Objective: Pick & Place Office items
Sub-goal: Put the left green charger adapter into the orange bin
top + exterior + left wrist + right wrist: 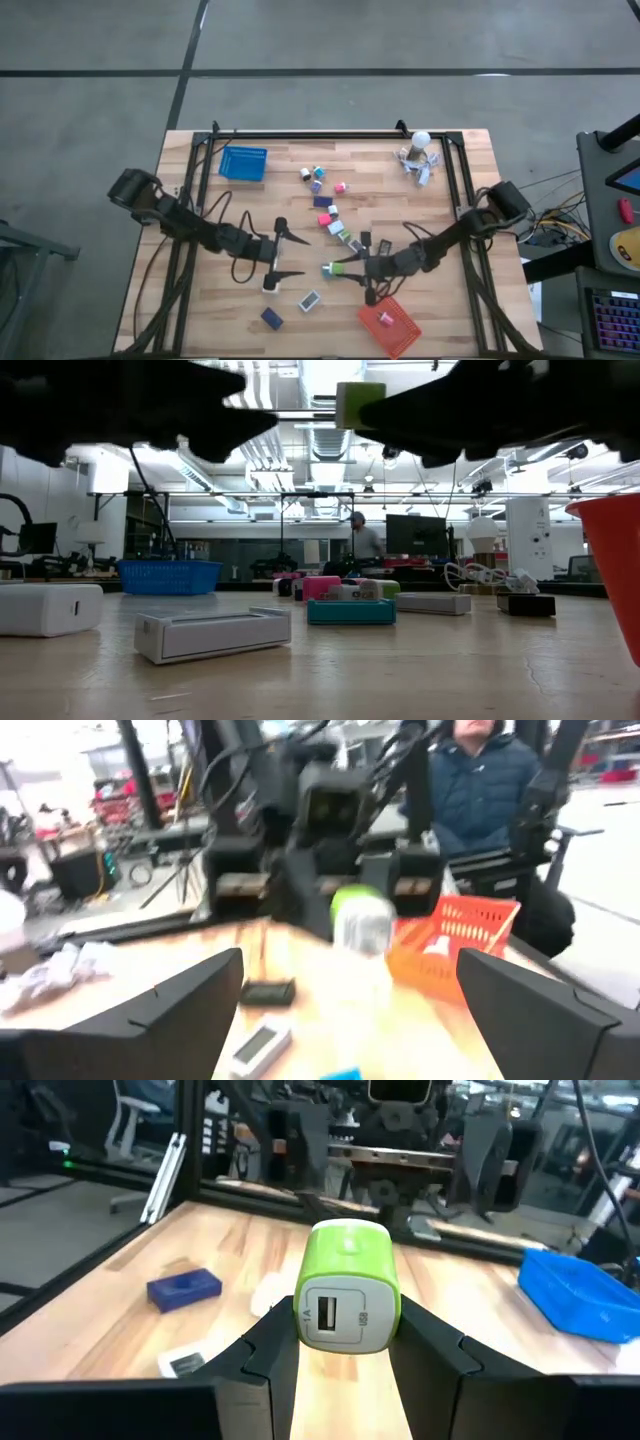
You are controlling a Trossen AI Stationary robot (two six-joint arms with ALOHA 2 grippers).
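My right gripper [340, 268] is shut on a small green and white charger block [345, 1295], held above the table's middle near its front. My left gripper [290, 254] stands open just left of it and points at it. Nothing is between its fingers [180, 1005], and the block [360, 915] shows a little way ahead of them. Several other office items [330, 215], tiny boxes and blocks, lie loose on the wood in a band across the table's middle. My right gripper pinches the charger block by its two green sides [393, 1305] between the two fingers. The fingers lie level and come from the table's right. The block's white face with the socket [335, 1318] looks back along the fingers. The block [358, 405] is lifted clear of the table.
An orange basket [392, 330] sits at the near right with a pink item in it, a blue basket [243, 162] at the far left. A white ball-topped cluster [418, 152] lies far right. A white box [270, 285], a flat white box [309, 299] and a blue block [271, 318] lie near front. A person [490, 780] stands beyond the table.
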